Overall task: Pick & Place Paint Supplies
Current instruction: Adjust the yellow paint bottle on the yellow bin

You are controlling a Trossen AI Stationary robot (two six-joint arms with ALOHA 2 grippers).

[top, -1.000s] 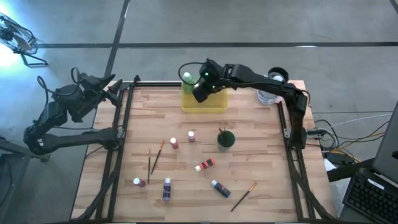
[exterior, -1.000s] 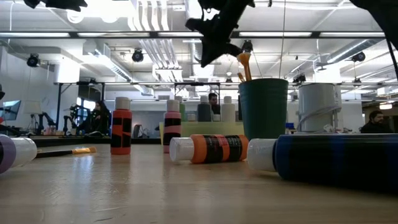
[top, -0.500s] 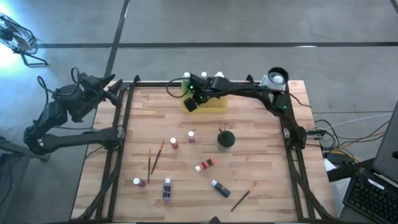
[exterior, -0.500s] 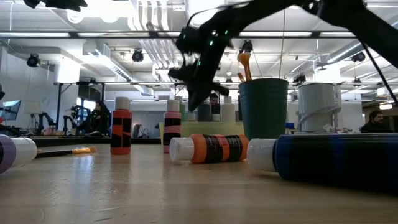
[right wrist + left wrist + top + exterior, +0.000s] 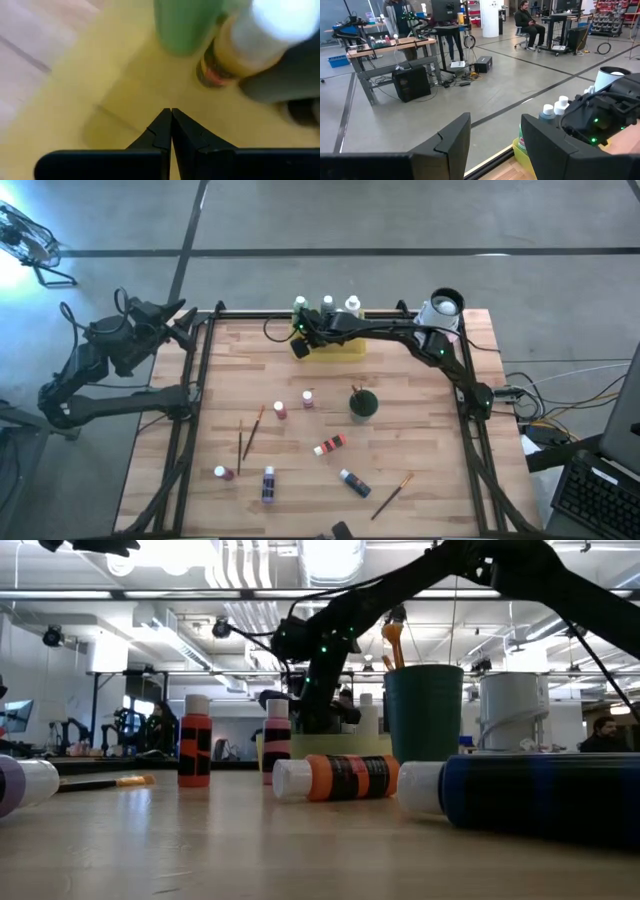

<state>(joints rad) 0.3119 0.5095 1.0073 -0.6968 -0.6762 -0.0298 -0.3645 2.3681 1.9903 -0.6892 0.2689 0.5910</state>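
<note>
Since lowered, right tool inside tray

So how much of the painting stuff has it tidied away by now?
Done: at least four white-capped bottles stand in the yellow tray, and brushes sit in the green cup. In hand: nothing; the right gripper is shut and empty, low at the tray, and the left gripper waits open off the table's edge. Left: six bottles, like the orange one, and three loose brushes.
</note>
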